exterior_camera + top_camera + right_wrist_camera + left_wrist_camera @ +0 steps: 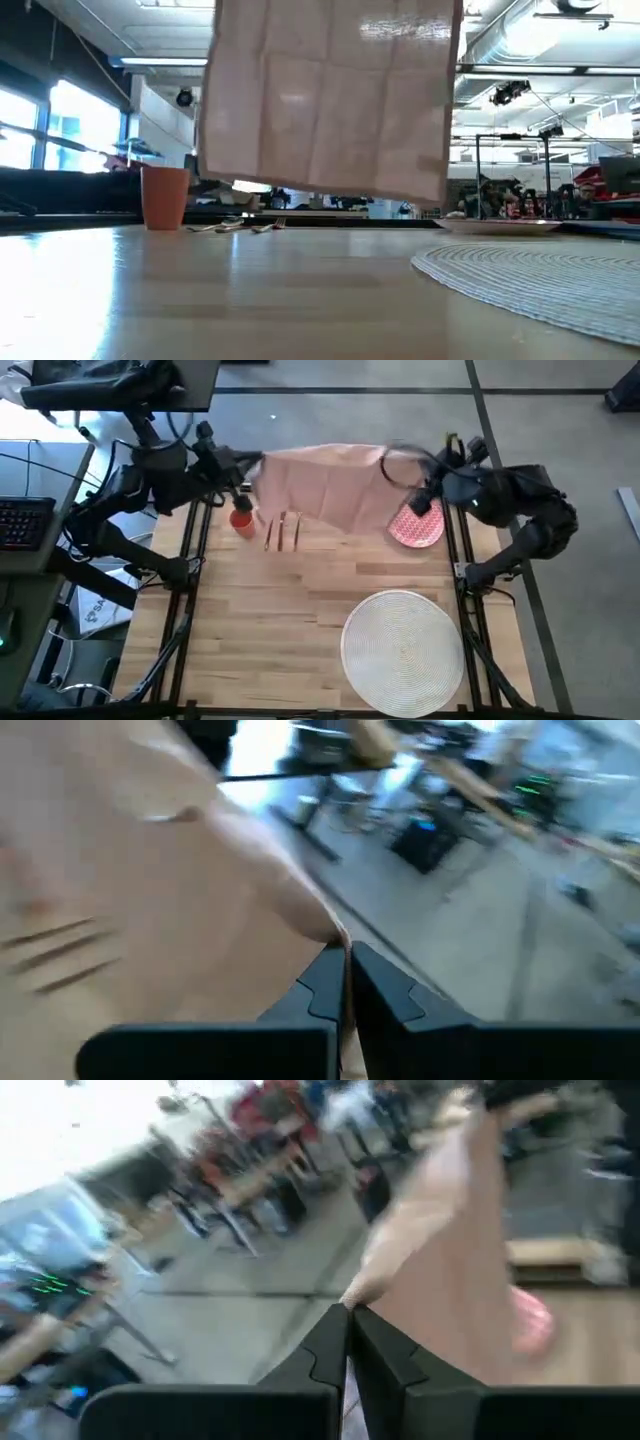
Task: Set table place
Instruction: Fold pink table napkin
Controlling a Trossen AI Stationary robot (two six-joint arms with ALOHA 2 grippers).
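Observation:
The beige-pink napkin (320, 485) hangs spread out above the far part of the table (280, 620), its lower edge (320, 192) clear of the wood. My left gripper (250, 465) is shut on its left top corner and my right gripper (395, 460) on its right top corner. The orange-red cup (241, 518) stands upright at the far left, with the gold cutlery (283, 532) lying beside it. The red-patterned plate (415, 525) lies at the far right, partly under the napkin. The white woven placemat (402, 638) lies flat at the near right. My left gripper (348, 1312) pinches the napkin's top corner (365, 1285) between its two fingertips; the cloth spreads away from the fingers and hangs clear of the table. My right gripper (347, 952) pinches the opposite top corner (320, 925) between its fingertips. Between the two holds the top edge (325, 452) runs nearly straight.
Black frame rails (190, 590) run along both sides of the table. A dark desk with a keyboard (25, 520) stands beyond the left edge. Bare wood (250, 640) lies at the near left and centre.

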